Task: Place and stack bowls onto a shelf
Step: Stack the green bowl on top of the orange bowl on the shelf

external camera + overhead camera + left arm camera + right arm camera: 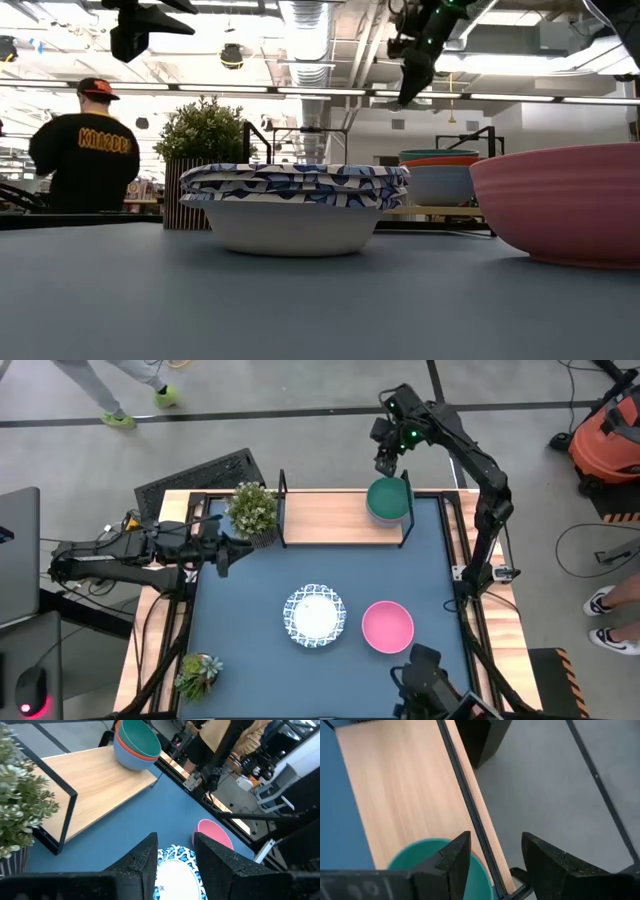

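The light wood shelf (325, 517) stands at the table's back edge. On its right end sits a stack with a green bowl (388, 500) on top; the stack also shows in the left wrist view (137, 742) and the low view (440, 175). Three nested white bowls with blue rims (315, 616) and a pink bowl (387, 627) rest on the blue tabletop in front. My right gripper (388, 464) is open and empty, hovering just behind and above the green bowl (427, 862). My left gripper (230, 547) is open and empty at the left, above the table, facing the white bowls (176, 872).
A potted plant (252, 510) stands at the shelf's left end, close to my left gripper. A second small plant (198, 675) sits at the front left corner. A person (85, 150) stands beyond the table. An orange vacuum (610, 430) is on the floor at right.
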Tool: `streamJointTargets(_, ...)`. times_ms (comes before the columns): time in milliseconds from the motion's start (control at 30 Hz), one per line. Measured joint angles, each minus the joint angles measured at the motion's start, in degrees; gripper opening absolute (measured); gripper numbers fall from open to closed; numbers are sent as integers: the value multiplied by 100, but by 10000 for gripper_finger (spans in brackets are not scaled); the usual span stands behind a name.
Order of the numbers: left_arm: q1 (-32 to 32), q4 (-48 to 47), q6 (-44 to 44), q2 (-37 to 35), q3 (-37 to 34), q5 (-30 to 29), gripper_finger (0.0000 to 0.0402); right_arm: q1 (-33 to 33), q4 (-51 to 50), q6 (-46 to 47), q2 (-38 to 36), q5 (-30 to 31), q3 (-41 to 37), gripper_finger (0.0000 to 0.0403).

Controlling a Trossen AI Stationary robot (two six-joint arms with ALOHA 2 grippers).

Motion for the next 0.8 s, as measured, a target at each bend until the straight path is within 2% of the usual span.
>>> streamJointTargets(200, 1, -2, 146, 0, 0, 157, 112, 283, -224, 188, 0, -27, 556, 202)
streamJointTargets(400, 1, -2, 214, -1, 0, 203, 112, 642, -913, 251, -1, -28, 1139, 202)
streamJointTargets(667, 1, -4, 276, -2, 0, 201, 112, 1100, -1690, 982, -500, -58, 1061, 202)
streamJointTargets(800, 2, -2, 276, -2, 0, 199, 112, 1360, -1771, 1603, -872, -548, 843, 202)
